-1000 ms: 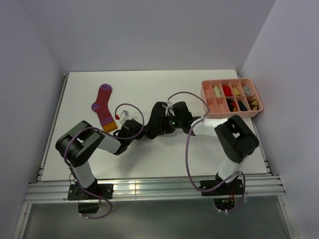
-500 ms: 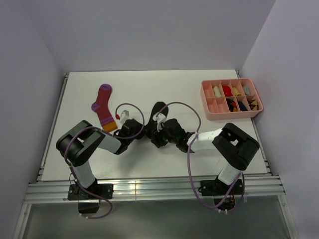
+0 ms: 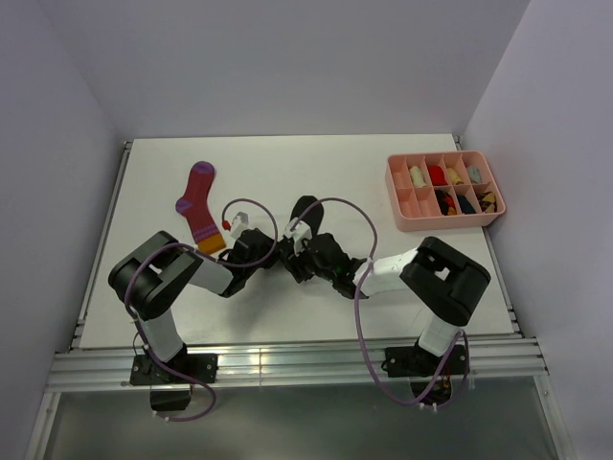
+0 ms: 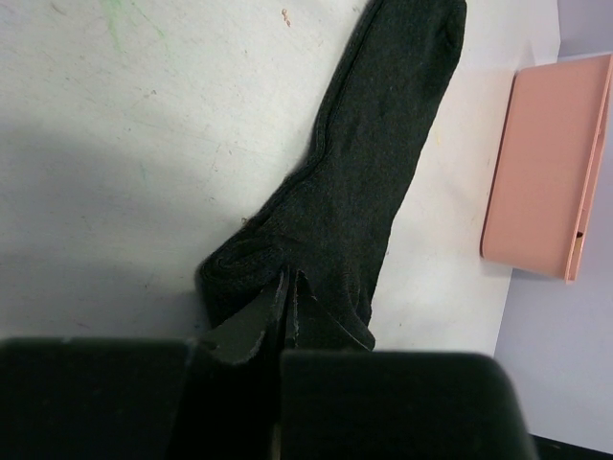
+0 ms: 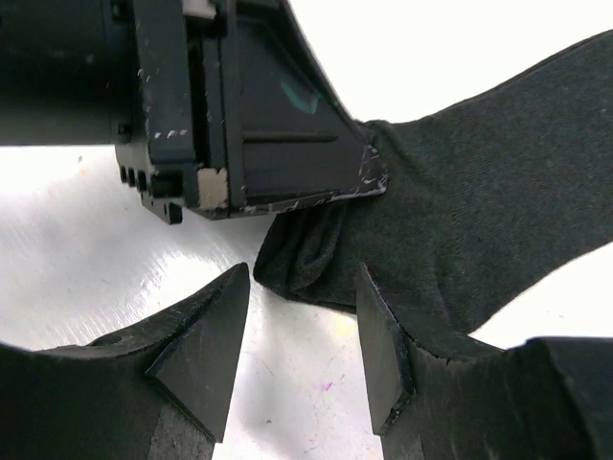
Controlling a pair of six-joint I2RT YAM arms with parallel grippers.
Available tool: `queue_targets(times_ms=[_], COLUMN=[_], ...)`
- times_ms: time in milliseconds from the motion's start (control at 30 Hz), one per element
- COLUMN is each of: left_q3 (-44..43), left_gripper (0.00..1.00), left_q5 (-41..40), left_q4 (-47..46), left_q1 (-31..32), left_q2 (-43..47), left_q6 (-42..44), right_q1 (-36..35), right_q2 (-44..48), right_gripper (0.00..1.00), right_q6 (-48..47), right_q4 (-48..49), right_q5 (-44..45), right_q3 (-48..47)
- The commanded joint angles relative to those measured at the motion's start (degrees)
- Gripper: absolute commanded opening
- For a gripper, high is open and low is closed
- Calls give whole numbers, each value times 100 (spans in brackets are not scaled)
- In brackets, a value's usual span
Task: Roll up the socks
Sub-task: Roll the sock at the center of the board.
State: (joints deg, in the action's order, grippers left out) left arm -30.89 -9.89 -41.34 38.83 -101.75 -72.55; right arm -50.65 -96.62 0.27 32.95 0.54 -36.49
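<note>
Left wrist view shows the left gripper pinched tight on the bunched 6 o'clock end of the black sock, while the right gripper stands parted astride it, gripping nothing.

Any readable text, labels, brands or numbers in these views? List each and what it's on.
No readable text anywhere.
The black left pincer: a faint teal mark, not legible as a letter.
The white table: green scribbles, not words.
The pink plastic compartment tray, the long black fabric sock, the magenta striped sock: no labels.
</note>
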Motion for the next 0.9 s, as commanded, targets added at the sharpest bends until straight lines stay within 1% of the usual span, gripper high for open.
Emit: queue_targets(times_ms=[0,333,467,500,533,600,633,700,733,800,867], left_q3=[57,66,75,75,84,75,92,92,110,127,145], left_gripper=[4,4,4,4,4,4,4,4,4,4,4], left_q5=[66,84,75,75,84,93,93,84,84,66,57], left_q4=[610,583,583,575,575,557,548,540,531,513,487], left_q1=[19,19,19,19,19,19,11,19,19,19,19], left_q2=[-152,-169,-152,-152,-152,-169,-169,-152,-143,-117,-90], left_q6=[84,75,75,75,66,66,66,66,75,83,75], right_q1=[-94,-226,-234,-234,-226,-226,-226,-208,-191,-112,81], right_q2=[-41,-304,-366,-384,-401,-428,-437,-428,-411,-367,-323], right_gripper=[56,55,49,47,40,32,22,14,8,2,0], right_q6=[-212,-291,-212,-186,-159,-89,-71,-45,-36,236,525], right_q4=[247,194,168,133,72,1,-8,-95,-157,-245,-412], right_q5=[184,412,596,606,623,711,711,720,650,466,176], right_q3=[-209,-402,-429,-447,-481,-508,-508,-526,-543,-552,-587])
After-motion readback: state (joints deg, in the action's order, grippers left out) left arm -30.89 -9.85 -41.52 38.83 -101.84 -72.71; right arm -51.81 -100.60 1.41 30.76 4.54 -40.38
